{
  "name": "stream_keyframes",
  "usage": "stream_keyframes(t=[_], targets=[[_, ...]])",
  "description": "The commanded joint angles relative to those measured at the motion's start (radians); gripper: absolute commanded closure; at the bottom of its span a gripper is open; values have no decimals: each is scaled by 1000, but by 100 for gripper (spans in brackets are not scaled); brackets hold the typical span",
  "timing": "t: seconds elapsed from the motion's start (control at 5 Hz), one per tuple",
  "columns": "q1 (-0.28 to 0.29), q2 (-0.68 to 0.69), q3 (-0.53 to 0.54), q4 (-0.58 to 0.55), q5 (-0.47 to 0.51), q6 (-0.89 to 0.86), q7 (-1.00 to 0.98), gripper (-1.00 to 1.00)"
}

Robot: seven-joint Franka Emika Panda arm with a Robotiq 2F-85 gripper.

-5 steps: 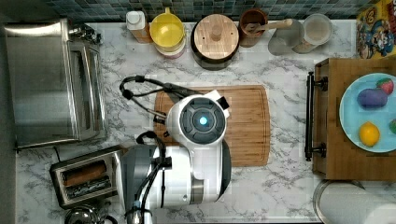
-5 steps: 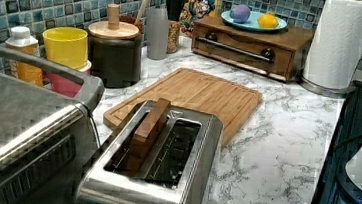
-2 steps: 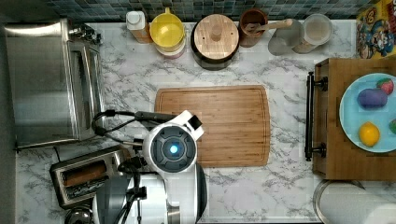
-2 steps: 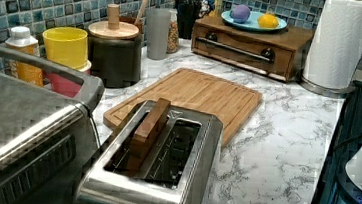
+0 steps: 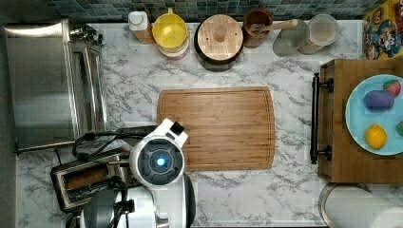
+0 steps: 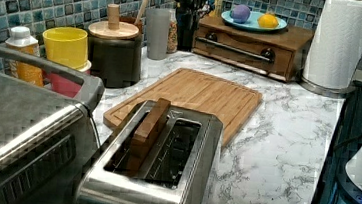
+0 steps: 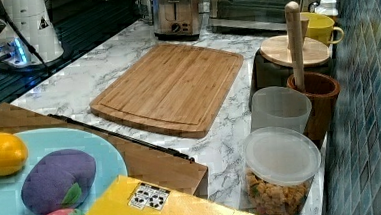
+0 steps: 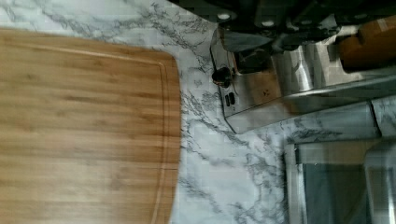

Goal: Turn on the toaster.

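Observation:
The toaster is a small steel box at the top view's lower left, with brown bread standing in one of its two slots. My arm hangs over the toaster's end nearest the cutting board and hides that end in the top view. In the wrist view my gripper is dark and well above the toaster, over the end face that carries a small black knob. It does not touch the toaster.
A large steel toaster oven stands right beside the toaster. A bamboo cutting board lies mid-counter. Jars, a yellow cup and a utensil holder line the tiled wall. A wooden box with a plate of fruit sits at the top view's right.
My arm has swung from over the cutting board toward the top view's lower left and now sits over the toaster's end. The toaster and bread have not moved.

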Motion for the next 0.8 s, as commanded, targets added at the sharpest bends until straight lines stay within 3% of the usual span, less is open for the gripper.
stream_keyframes(t=[0.2,0.4,0.6,0.8], targets=[[43,41,70,-85,6,131,-43,100],[0,85,94,-69,3,127,-30,100],[11,101,78,-76,15,137,-27,100],[29,91,50,-91,103,140,-116,100]])
